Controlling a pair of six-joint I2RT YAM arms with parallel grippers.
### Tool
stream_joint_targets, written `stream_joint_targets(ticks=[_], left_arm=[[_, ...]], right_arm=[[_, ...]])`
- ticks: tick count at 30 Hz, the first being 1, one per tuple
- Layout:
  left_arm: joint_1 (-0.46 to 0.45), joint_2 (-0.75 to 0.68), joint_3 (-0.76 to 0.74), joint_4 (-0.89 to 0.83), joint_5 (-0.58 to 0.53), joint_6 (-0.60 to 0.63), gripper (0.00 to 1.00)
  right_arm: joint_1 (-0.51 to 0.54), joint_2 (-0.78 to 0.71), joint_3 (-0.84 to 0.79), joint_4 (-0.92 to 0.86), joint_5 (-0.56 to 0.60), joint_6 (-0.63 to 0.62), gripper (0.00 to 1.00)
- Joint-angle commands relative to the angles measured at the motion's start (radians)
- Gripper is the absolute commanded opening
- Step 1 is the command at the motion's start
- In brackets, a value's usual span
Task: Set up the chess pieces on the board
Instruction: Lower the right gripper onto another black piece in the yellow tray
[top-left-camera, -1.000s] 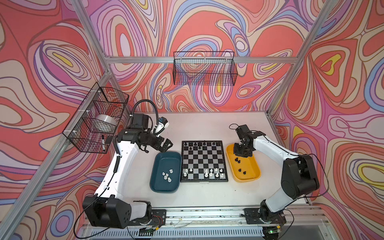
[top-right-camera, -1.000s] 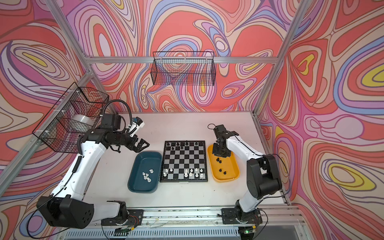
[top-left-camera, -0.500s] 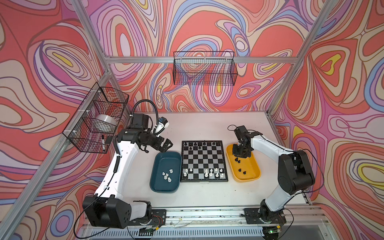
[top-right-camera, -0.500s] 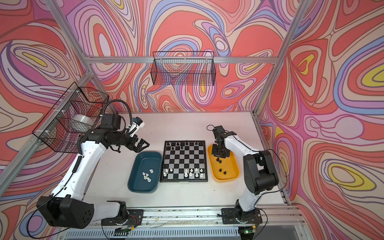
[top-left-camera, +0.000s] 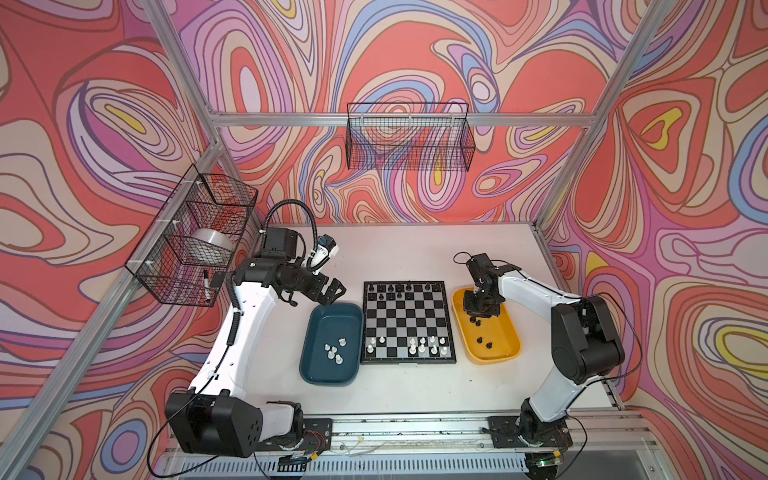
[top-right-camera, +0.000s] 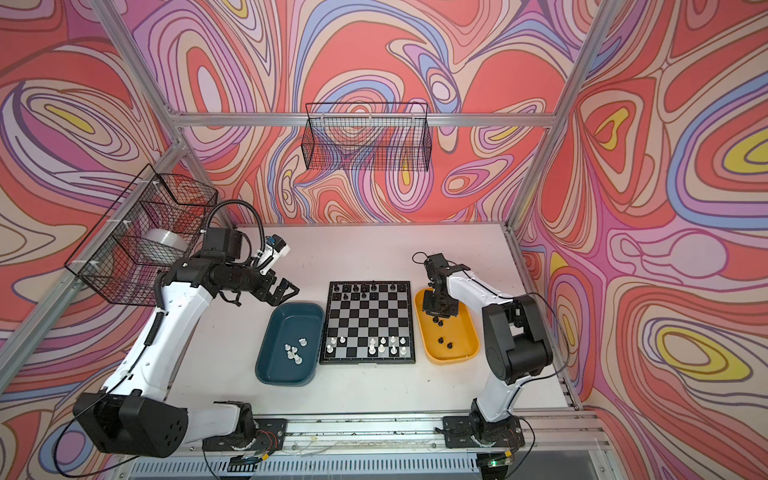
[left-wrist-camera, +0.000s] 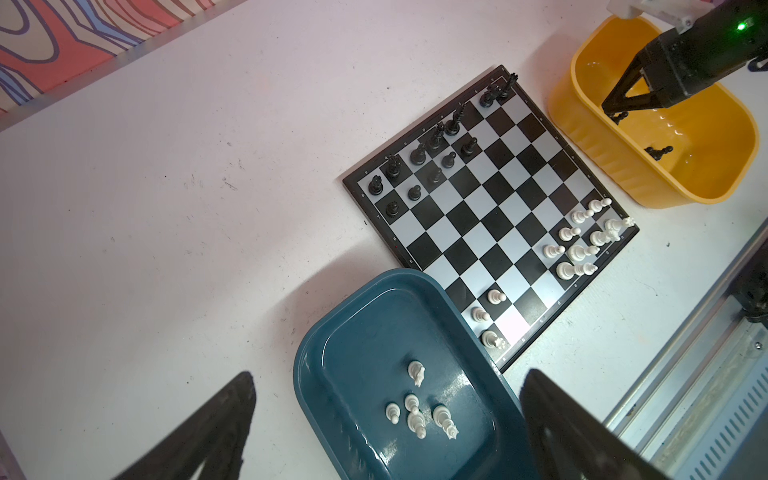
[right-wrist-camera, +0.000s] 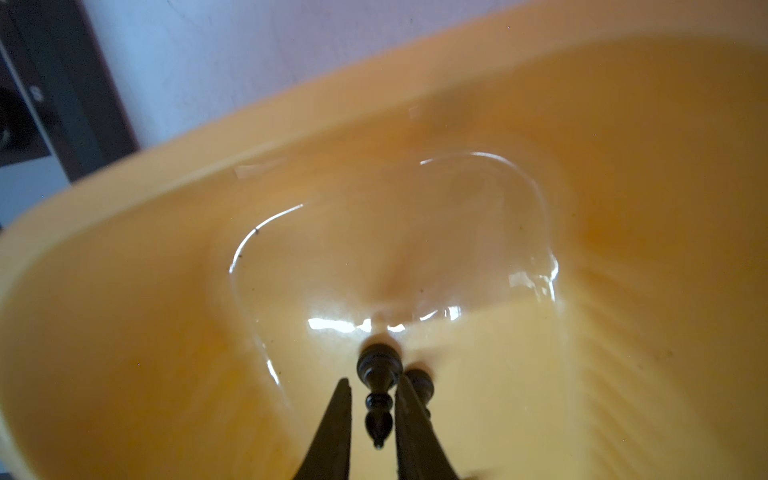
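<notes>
The board lies mid-table, with black chess pieces on its far rows and white ones on its near rows. My right gripper is down in the yellow tray. Its jaws stand narrowly apart astride a lying black bishop: one finger touches it, and a slim gap shows at the other. A second black piece lies just beside it. My left gripper hovers wide open, holding nothing, above the far end of the teal tray. That tray holds several white pieces.
More black pieces lie loose in the yellow tray. A wire basket hangs on the back wall. Another basket, holding a white bowl, hangs on the left wall close to my left arm. The metal rail runs along the front edge.
My right gripper has shifted a little inside the yellow tray and its jaws have narrowed slightly around the black bishop. The left arm has not moved.
</notes>
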Motion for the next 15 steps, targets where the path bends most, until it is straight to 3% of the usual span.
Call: stream_joint_targets(ticks=[1, 15], left_arm=[[-0.006, -0.017, -0.011, -0.032, 0.021, 0.011, 1.0], [-0.007, -0.014, -0.01, -0.029, 0.024, 0.004, 1.0]], right_arm=[[-0.001, 0.017, -0.015, 0.006, -0.003, -0.008, 0.19], [0.0, -0.011, -0.027, -0.004, 0.011, -0.011, 0.19]])
